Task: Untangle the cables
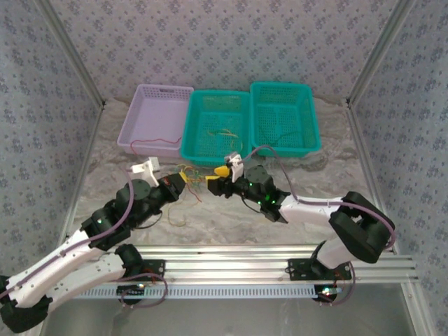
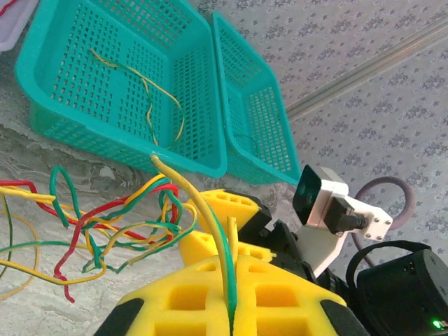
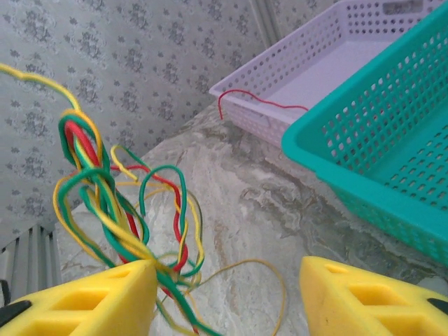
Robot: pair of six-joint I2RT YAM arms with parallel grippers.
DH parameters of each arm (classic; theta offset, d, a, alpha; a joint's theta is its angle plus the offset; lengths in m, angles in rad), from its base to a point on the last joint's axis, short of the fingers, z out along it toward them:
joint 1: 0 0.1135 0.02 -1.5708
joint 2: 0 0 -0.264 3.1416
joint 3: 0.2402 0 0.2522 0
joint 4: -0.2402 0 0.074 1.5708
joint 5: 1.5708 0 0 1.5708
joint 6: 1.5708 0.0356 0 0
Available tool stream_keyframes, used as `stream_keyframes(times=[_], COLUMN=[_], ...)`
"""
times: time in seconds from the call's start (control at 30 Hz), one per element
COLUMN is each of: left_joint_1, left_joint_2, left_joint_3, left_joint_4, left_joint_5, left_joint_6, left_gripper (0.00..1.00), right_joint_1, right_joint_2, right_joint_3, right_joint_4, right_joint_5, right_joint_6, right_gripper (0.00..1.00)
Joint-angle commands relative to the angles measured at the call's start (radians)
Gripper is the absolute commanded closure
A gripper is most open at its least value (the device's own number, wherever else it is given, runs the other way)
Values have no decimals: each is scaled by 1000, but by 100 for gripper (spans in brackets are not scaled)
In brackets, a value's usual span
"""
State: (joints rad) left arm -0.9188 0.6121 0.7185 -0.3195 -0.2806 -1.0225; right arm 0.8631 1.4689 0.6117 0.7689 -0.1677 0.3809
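The cables (image 2: 119,224), a loose knot of thin red, yellow and green wires, hang partly lifted above the marbled grey table top (image 3: 280,203), between my two arms and just in front of the baskets. My left gripper (image 2: 231,308) has its yellow blocky fingers pressed together on a yellow strand and a green strand rising out of the knot. I take that pinch as an anchor, so the other arm can draw loops free. My right gripper (image 3: 227,280) has its yellow fingers spread wide, with the bundle draped against one of them and nothing clamped.

A separate yellow-and-green wire (image 2: 150,98) lies in the nearer teal plastic mesh basket (image 2: 84,133), and a lone red wire (image 3: 259,103) trails over the rim of the lilac plastic basket (image 3: 266,126). These look like freed wires, dropped in the baskets.

From overhead the knot is too small to trace crossings. In the right wrist view its lower loops drop behind the fingers, so I cannot count the strands.
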Motion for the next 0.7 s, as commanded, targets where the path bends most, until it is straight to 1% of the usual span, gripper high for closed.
stream_keyframes(times=[0.0, 0.2, 0.3, 0.33, 0.5, 0.6, 0.67], left_joint_1=[-8, -8, -8, -8, -8, -8, -8], left_joint_2=[-26, -48, -49, -49, -48, -49, -51], left_joint_3=[21, 18, 15, 15, 15, 13, 11], left_joint_4=[-8, -29, -26, -24, -23, -26, -30], left_joint_5=[-32, -52, -51, -49, -51, -54, -57], left_joint_6=[5, 13, 9, 9, 9, 7, 9], left_gripper=[100, 100, 100, 100, 100, 100, 100], right_joint_1=[-11, -74, -97, -98, -79, -66, -59], right_joint_2=[6, -3, 25, 38, 98, 135, 150], right_joint_3=[-2, -69, -53, -40, 11, 44, 49], right_joint_4=[59, 171, 191, 193, 212, 219, 219], right_joint_5=[-86, -191, -255, -278, -311, -366, -374], right_joint_6=[22, 123, 150, 156, 169, 179, 182], right_gripper=[38, 38, 39, 39, 39, 42, 44])
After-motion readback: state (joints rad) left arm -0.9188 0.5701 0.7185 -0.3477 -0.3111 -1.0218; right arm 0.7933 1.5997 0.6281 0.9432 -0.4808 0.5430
